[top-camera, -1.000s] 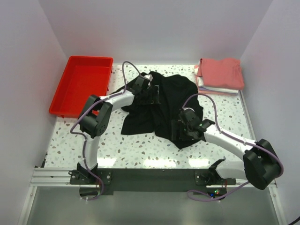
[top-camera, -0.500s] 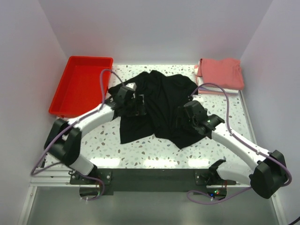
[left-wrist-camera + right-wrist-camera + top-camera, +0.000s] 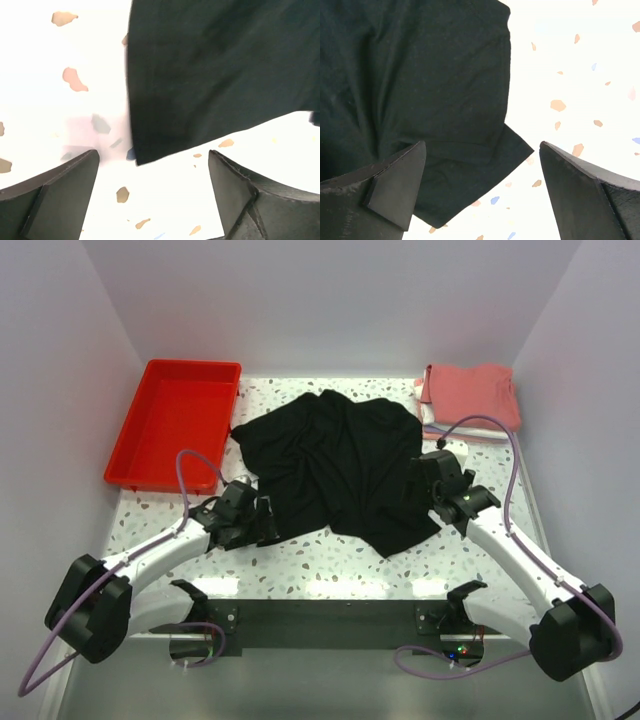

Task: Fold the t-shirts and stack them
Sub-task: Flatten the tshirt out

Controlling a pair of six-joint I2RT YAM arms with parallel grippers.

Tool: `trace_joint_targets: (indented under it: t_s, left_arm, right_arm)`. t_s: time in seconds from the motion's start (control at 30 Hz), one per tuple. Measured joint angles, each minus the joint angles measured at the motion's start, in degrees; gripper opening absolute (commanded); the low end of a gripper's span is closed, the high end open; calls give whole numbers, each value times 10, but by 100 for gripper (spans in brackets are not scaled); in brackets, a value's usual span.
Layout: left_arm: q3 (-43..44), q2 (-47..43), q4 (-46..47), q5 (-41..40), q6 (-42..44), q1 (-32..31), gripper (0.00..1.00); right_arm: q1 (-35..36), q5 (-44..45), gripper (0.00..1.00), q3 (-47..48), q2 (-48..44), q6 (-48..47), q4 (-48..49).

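The left gripper [image 3: 262,522] stands wide apart and holds nothing, low over the table [image 3: 320,560] at the near-left corner of the black t-shirt [image 3: 340,465]. In its wrist view that corner of the hem lies on the table just ahead, between the two fingers [image 3: 60,192].

The right gripper [image 3: 428,468] is also spread wide and empty, at the shirt's right edge. Its wrist view shows a squared flap of black cloth jutting toward the bare table.

The shirt lies crumpled at the middle of the table, its longest stretch slanting from far left to near right. Folds hide the neck, so I cannot tell which end is the collar.

The folded t-shirts [image 3: 470,395] are stacked at the far right corner, salmon-red on top, with only the edges of the paler ones showing. A red tray [image 3: 150,465] sits far left.
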Motion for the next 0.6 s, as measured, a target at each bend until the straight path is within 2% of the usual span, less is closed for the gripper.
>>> trace_joint_targets:
  t_s: [0.07, 0.13, 0.17, 0.27, 0.33, 0.53, 0.6]
  left_arm:
    - [1, 3, 5, -1, -7, -1, 89]
    - [5, 13, 7, 0, -9, -2, 81]
    - [6, 18, 10, 1, -8, -2, 72]
    - [5, 28, 24, 14, -9, -3, 62]
    - [0, 31, 40, 29, -10, -7, 60]
    - [-12, 32, 63, 48, -24, -25, 45]
    - [-11, 32, 58, 40, -27, -25, 36]
  right_arm:
    - [-4, 0, 99, 0, 0, -2, 0]
    - [-8, -2, 99, -1, 0, -3, 0]
    - [-10, -2, 99, -2, 0, -4, 0]
    - [-14, -2, 99, -7, 1, -4, 1]
    - [-19, -3, 99, -10, 3, -4, 0]
    - [-46, -12, 99, -15, 19, -4, 5]
    - [-51, -19, 99, -18, 21, -5, 7]
